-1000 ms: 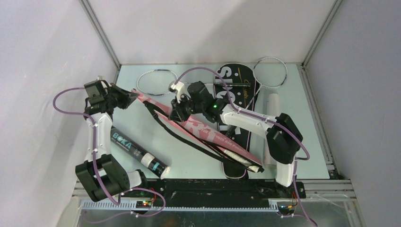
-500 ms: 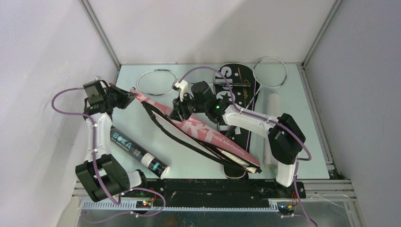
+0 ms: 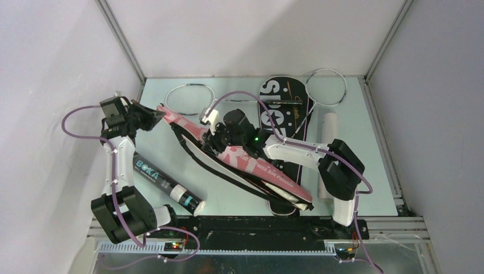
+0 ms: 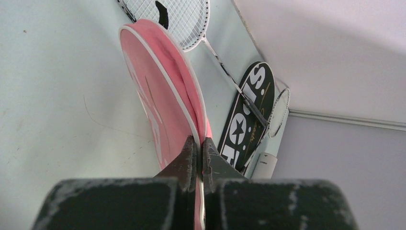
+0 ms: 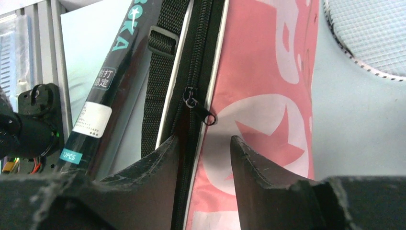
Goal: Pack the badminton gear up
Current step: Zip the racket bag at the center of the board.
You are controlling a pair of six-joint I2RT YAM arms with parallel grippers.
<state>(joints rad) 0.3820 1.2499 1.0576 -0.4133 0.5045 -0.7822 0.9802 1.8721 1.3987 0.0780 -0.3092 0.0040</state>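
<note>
left tool (image 4: 196,142) pressed together, pinching the rim of the pink cover (image 3: 273,174) at its far-left end. pink cover runs diagonally across the desk (image 3: 165,151) from far left to near right, its near end lying over the black cover (image 3: 283,108); black tube (image 3: 161,181) sits near left, a racket (image 3: 326,87) at the back right. right tool (image 5: 203,143) spread over the pink cover's middle, fingers either side of the zipper track, zip pull (image 5: 200,109) just ahead of the tips and not gripped; can't tell if the fingers touch the fabric.

Parted pincer (image 5: 205,142) near the zipper pull (image 5: 199,109) on the pink cover (image 5: 268,110)
</note>
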